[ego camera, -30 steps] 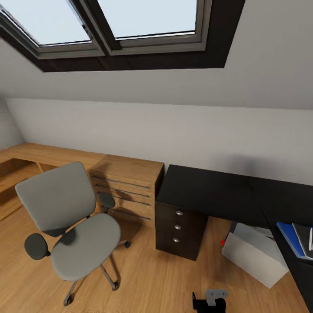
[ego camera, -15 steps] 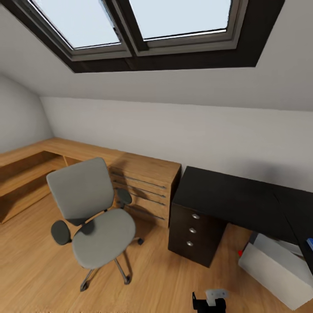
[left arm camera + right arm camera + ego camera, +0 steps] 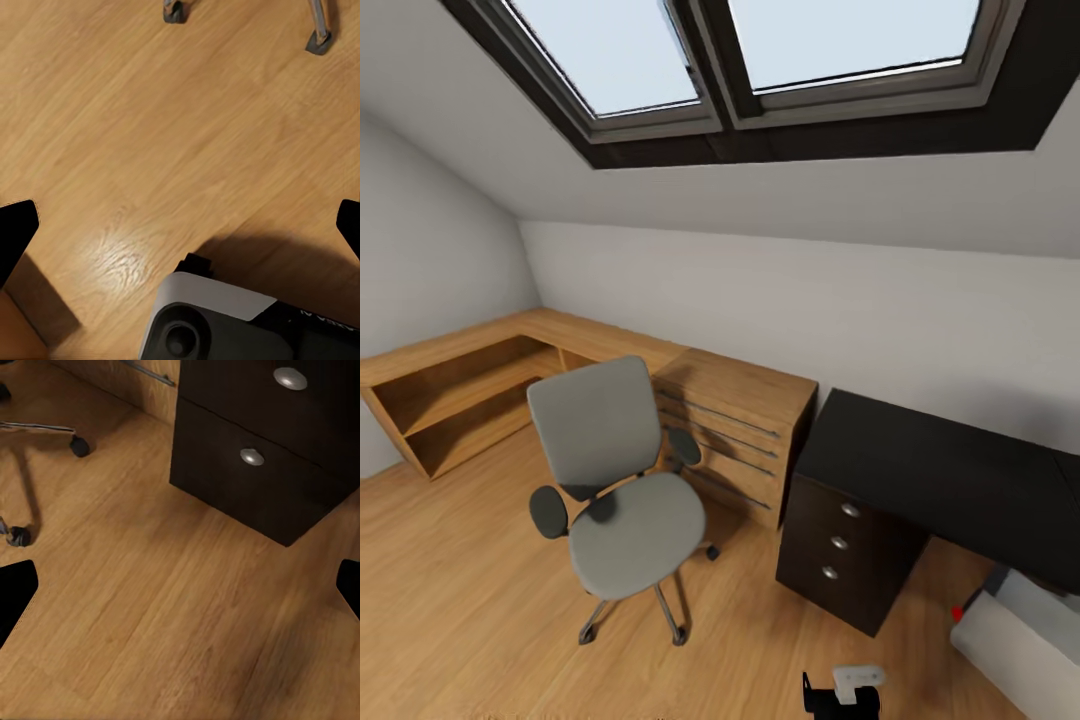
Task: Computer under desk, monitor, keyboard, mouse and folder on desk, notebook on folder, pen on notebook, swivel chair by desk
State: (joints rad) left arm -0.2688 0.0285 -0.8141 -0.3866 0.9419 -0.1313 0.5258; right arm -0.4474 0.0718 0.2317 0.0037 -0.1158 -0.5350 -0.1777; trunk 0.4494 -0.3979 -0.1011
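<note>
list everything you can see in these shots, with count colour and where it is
grey padded swivel chair with black armrests: 1, grey and black, on the floor in front of the wooden unit, seat bare
black desk with three silver-knobbed drawers: 1, black, against the far wall, right of the wooden unit
light wooden drawer unit: 1, light wood, between chair and black desk
low wooden corner shelf: 1, light wood, along the left wall
white box-shaped computer case: 1, white, on the floor under the desk's right part, cut off by the picture's edge
skylight windows: 2 panes, dark frames, in the sloped ceiling
wooden floor: light brown planks
left gripper: open, over bare floor
right gripper: open, over floor near the desk drawers
</note>
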